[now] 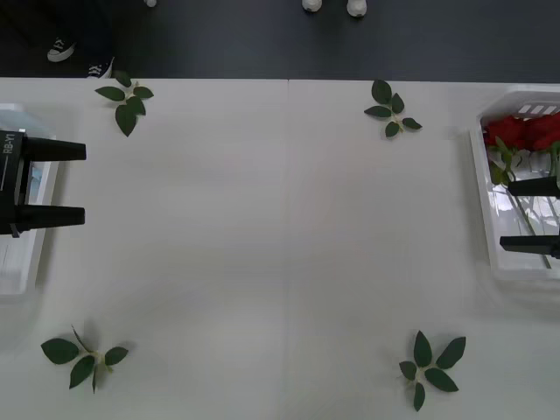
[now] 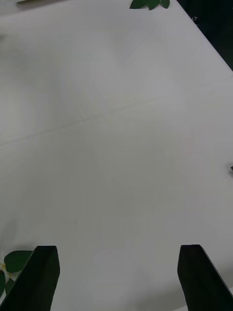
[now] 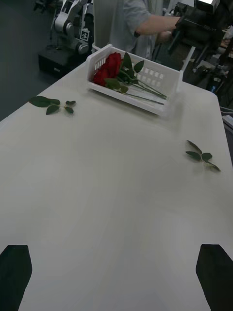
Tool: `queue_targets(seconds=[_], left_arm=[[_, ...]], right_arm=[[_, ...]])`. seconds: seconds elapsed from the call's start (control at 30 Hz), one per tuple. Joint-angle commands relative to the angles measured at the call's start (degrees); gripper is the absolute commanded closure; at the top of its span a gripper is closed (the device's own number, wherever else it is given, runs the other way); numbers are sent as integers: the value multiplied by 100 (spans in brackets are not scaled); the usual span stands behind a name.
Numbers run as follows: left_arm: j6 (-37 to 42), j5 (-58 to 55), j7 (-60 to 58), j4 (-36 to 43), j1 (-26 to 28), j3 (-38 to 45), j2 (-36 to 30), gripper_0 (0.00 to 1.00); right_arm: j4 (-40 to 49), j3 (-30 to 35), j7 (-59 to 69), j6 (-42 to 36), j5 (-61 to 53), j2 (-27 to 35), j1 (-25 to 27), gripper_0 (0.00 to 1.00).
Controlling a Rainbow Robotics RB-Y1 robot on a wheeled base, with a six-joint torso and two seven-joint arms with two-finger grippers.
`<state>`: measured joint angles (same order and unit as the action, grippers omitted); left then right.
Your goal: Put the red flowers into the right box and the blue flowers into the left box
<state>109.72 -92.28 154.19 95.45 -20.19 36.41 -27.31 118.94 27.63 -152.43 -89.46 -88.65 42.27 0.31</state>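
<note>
Several red flowers (image 1: 525,131) lie in the right box (image 1: 484,219) at the table's right edge, blooms toward the far end. My right gripper (image 1: 525,216) hangs over that box, open, with nothing between its black fingers (image 2: 41,272). The left wrist view looks across the table at the same box (image 3: 170,104), its red flowers (image 3: 109,65) and the right gripper (image 3: 194,29) above it. My left gripper (image 1: 66,184) is open and empty above the left box (image 1: 22,280) at the left edge. The blue flowers are hidden; a small pale-blue patch (image 1: 35,184) shows under that gripper.
Flowerless leaf sprigs lie near the table's corners: far left (image 1: 127,101), far right (image 1: 391,111), near left (image 1: 83,357), near right (image 1: 430,367). A dark floor runs beyond the table's far edge. A person (image 3: 141,24) stands behind the right box.
</note>
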Motion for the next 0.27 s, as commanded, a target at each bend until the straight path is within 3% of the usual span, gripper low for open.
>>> queue_targets(seconds=[0.03, 0.27], left_arm=[[28, -53, 81, 79, -73, -46, -125, 0], [28, -53, 81, 79, -73, -46, -125, 0]], right_arm=[[156, 76, -6, 7, 6, -34, 83, 28], [156, 76, -6, 7, 6, -34, 83, 28]])
